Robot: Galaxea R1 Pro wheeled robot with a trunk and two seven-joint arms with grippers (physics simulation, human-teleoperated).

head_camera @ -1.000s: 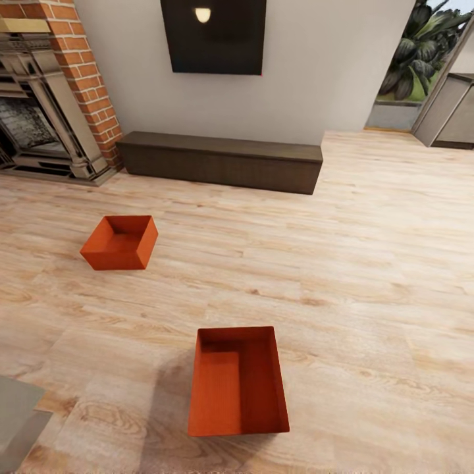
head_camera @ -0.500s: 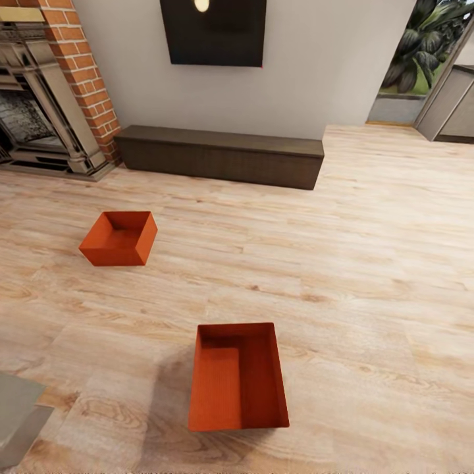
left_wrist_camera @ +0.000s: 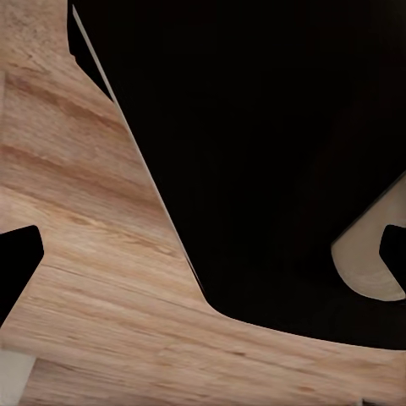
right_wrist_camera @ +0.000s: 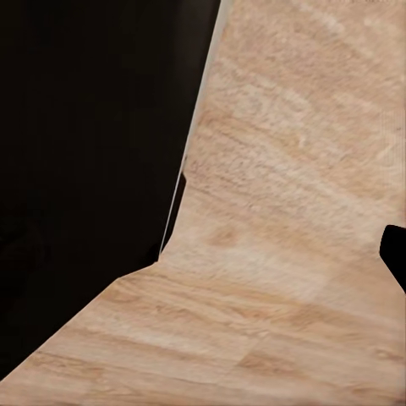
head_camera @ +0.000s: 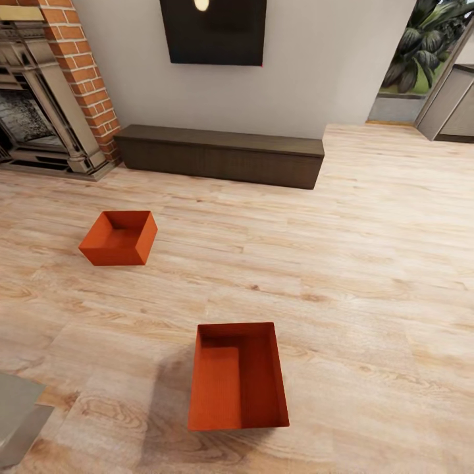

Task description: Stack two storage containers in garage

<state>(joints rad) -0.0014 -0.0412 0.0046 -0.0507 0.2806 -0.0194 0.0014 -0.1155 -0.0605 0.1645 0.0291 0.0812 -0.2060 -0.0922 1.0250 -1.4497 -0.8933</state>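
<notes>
Two storage containers sit on the light wood plank floor (head_camera: pixel 368 263) of the living room, both orange-red, open-topped and empty. The nearer container (head_camera: pixel 238 376) lies low in the head view, just right of centre, its long side running away from the camera, and it throws a soft shadow to its left. The farther container (head_camera: pixel 120 237) rests at left of centre, turned a little askew, well apart from the first.

Behind them, one long dark bench (head_camera: pixel 220 157) runs along the grey wall, and above it hangs one black TV (head_camera: pixel 214 31) at the top of the frame. A red brick fireplace (head_camera: pixel 49 92) fills the upper left corner. At the upper right, an opening shows green plants (head_camera: pixel 431 39) beside a grey cabinet (head_camera: pixel 451 105). A grey edge of something (head_camera: pixel 16 411) pokes in at the lower left corner; what it is I cannot tell.

The wrist views give what the head view lacks: close plank flooring beside large black shapes. In the left wrist view dark tips of the left hand (left_wrist_camera: pixel 203 262) show at opposite edges, far apart, so it stands spread wide. In the right wrist view one dark tip of the right hand (right_wrist_camera: pixel 394 254) peeks in at the right edge, and I cannot tell whether that hand is apart or together.
</notes>
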